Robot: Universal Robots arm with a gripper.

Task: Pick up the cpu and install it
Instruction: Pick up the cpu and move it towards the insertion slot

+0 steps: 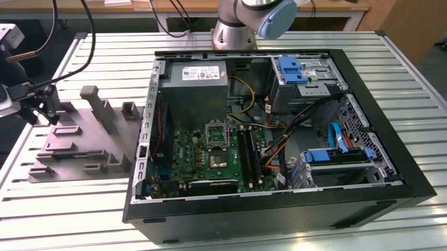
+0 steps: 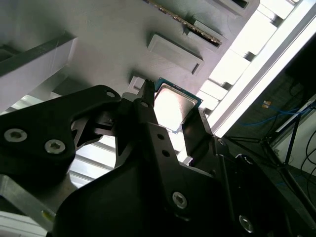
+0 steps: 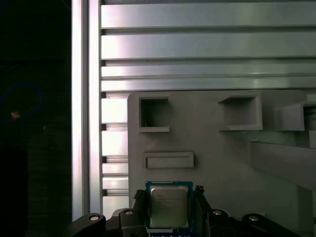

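Grasping 2 opposite edges, the gripper (image 3: 169,195) holds the cpu (image 3: 169,208) flat, lid upward.

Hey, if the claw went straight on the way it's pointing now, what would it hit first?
The cpu, right at the tip of the claw, then the grey parts tray under it. Whether claw and cpu already touch is unclear.

No legible txt on cpu (image 3: 169,207) or PSU label (image 1: 204,73)
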